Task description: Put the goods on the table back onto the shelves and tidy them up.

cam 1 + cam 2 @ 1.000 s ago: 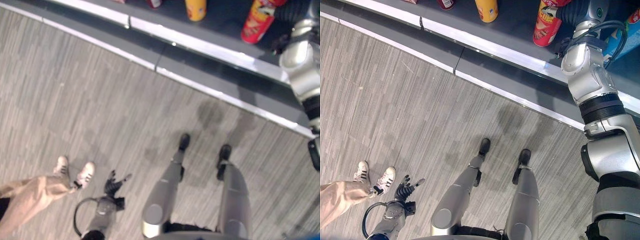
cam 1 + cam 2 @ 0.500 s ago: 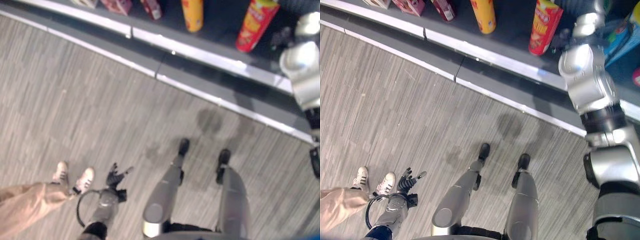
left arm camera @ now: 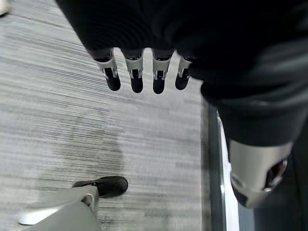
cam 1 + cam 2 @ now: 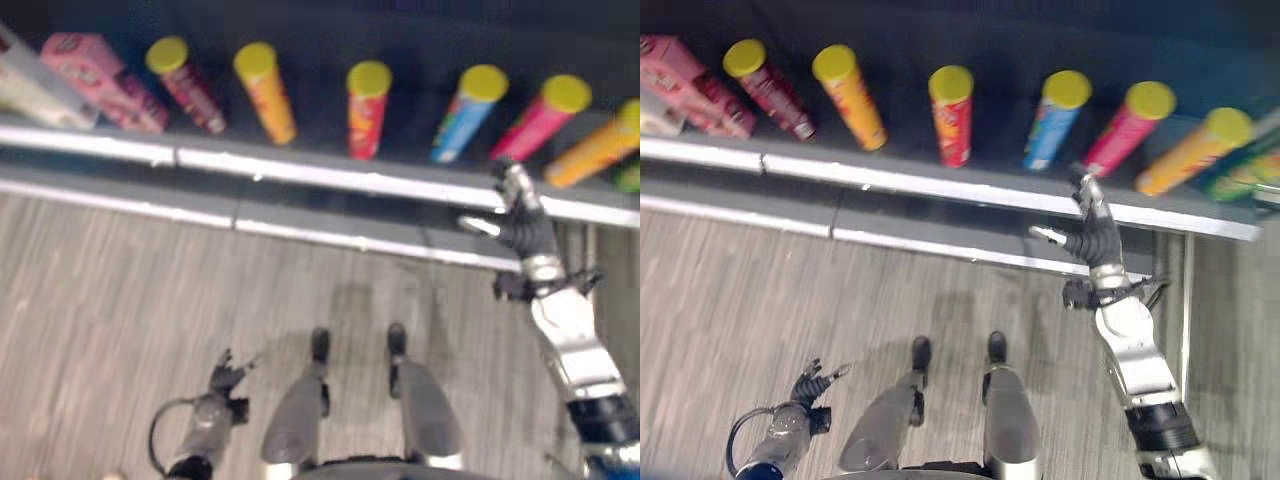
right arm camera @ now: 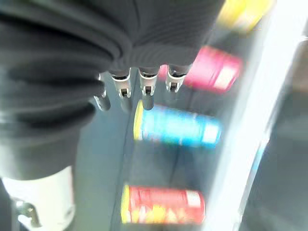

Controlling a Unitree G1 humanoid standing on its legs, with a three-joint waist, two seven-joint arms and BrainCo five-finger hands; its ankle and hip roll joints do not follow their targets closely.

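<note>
A row of yellow-lidded tube cans stands on the dark shelf (image 4: 970,190): a maroon can (image 4: 768,88), an orange can (image 4: 850,95), a red can (image 4: 952,115), a blue can (image 4: 1052,118), a pink can (image 4: 1128,125) and another orange can (image 4: 1185,150). My right hand (image 4: 1092,232) is raised in front of the shelf edge, below the blue and pink cans, fingers straight and holding nothing. Past its fingertips (image 5: 144,94) lie the blue can (image 5: 175,127), the pink can (image 5: 211,70) and the red can (image 5: 163,206). My left hand (image 4: 812,382) hangs low over the floor, open and empty.
Pink boxes (image 4: 690,85) stand at the shelf's left end, and a green tube can at its right end. A pale rail (image 4: 940,185) runs along the shelf front, with a second ledge (image 4: 890,240) below it. Grey striped floor (image 4: 790,310) spreads in front.
The camera has tilted up, bringing the whole row of cans into view. My right hand has come off the red can and now hangs free before the shelf edge. The person's shoes have left the picture.
</note>
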